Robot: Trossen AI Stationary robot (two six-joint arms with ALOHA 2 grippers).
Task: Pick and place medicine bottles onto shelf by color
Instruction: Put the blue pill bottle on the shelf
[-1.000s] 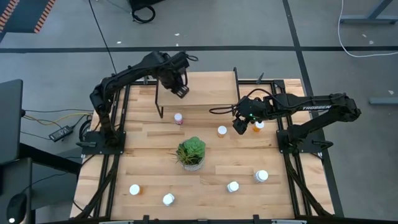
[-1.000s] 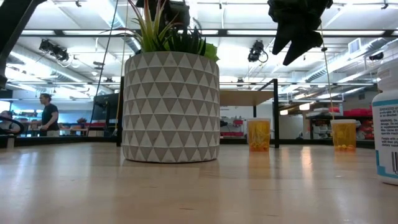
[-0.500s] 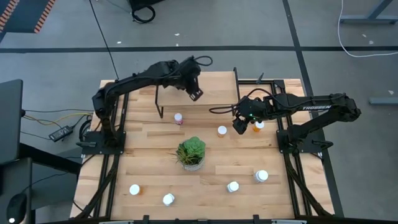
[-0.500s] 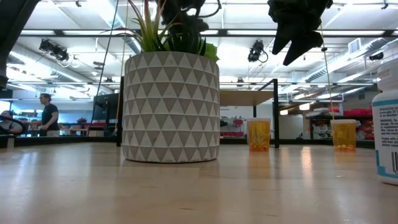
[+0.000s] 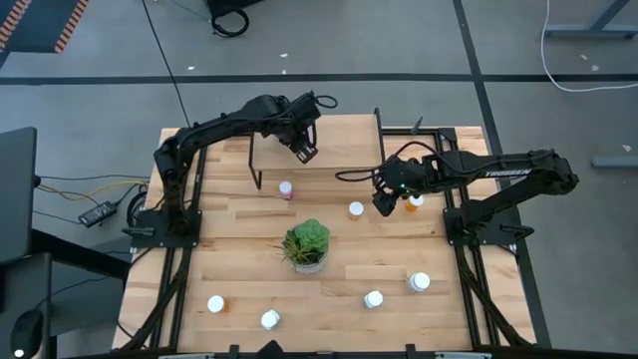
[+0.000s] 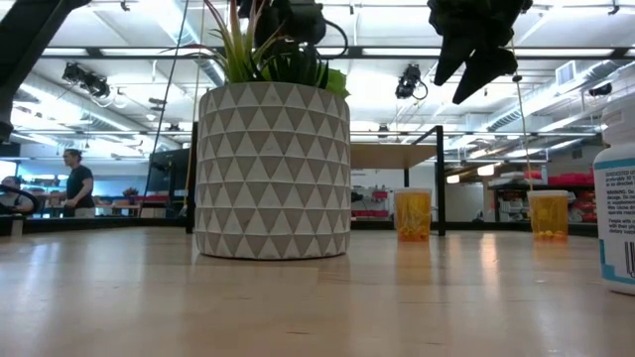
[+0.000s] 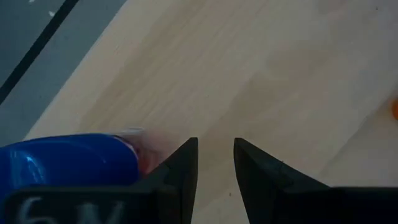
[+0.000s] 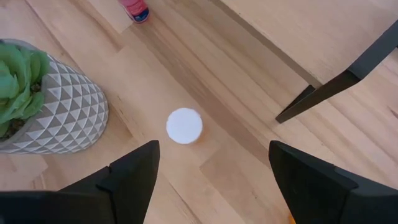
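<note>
Four medicine bottles (image 5: 373,298) stand unsorted along the near edge of the bench (image 5: 229,249), well apart from one another. The potted plant (image 5: 306,244) sits mid-bench and is no part of the sorting.

Beyond it, toward the right side, the right end effector (image 5: 385,202) hangs released, its fingers spread wide. It is aimed down at a white-capped bottle (image 5: 356,209), which looks like a line-up for the next pick. An orange bottle (image 5: 415,202) stands just beside that arm, and a pink bottle (image 5: 286,189) waits in front of the shelf (image 5: 349,150).

Farthest off, at the bench's far edge, the left end effector (image 5: 304,150) hovers over the shelf board. Its fingers are a narrow gap apart, with bare wood showing between them, yet it seems to hold a blue bottle. The blue bottle (image 7: 68,158) shows just beside one finger. Probably this is the shelf spot meant for blue.
</note>
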